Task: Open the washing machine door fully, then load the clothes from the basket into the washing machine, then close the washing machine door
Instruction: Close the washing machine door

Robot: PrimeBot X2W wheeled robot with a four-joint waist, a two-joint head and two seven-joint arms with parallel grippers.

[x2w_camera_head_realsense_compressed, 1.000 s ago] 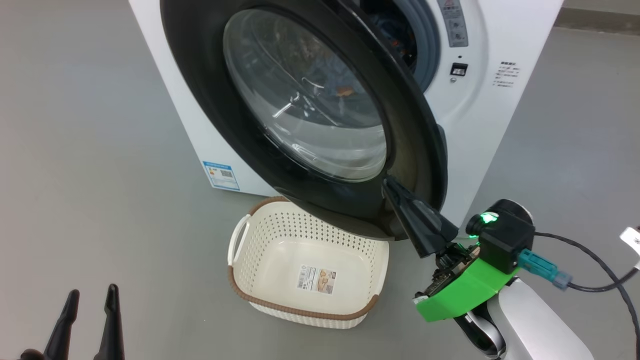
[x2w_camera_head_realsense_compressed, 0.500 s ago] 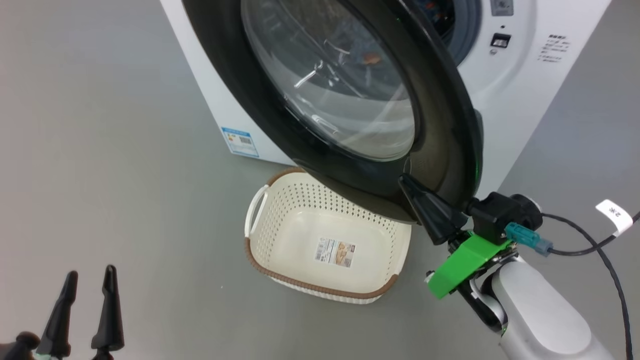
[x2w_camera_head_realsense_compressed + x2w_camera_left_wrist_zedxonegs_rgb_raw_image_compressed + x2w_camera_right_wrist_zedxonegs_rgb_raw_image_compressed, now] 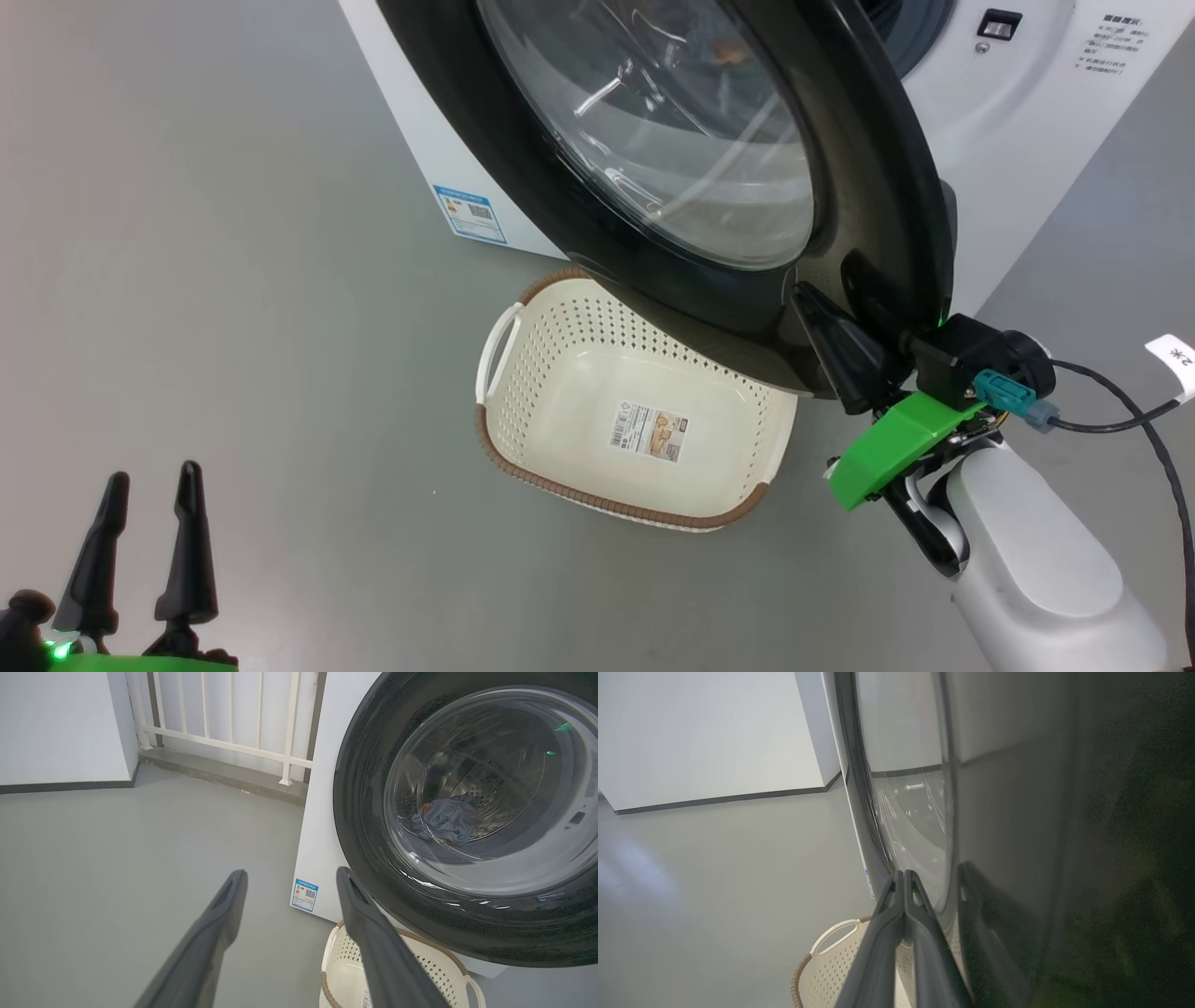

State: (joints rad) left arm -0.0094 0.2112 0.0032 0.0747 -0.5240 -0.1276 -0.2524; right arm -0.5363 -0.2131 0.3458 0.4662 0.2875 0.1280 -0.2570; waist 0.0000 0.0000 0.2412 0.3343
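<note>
The glossy black washing machine door [image 3: 868, 187] stands part-way swung, hanging over the far end of the basket [image 3: 560, 373]. The cream basket sits on the floor and holds just a label sticker. My right gripper [image 3: 805, 297] is shut, with its tip against the door's lower right outer face; the right wrist view shows the shut fingers [image 3: 903, 875] lying along the door [image 3: 1017, 835]. Blue clothes [image 3: 444, 819] lie in the drum, seen through the door glass. My left gripper [image 3: 153, 474] hangs open at the lower left, well away from the basket and holding nothing. The white washing machine [image 3: 1018, 121] stands behind the door.
Grey floor spreads out to the left of the machine. A white railing [image 3: 224, 742] on a low ledge and a white wall [image 3: 56, 723] stand behind it. A black cable [image 3: 1120, 420] trails from my right wrist. A blue energy sticker [image 3: 470, 213] marks the machine's lower side.
The head camera has shifted. The door has swung nearer the machine's front, narrowing the gap to the drum opening, and my shut right gripper has stayed against it. The left gripper stays open.
</note>
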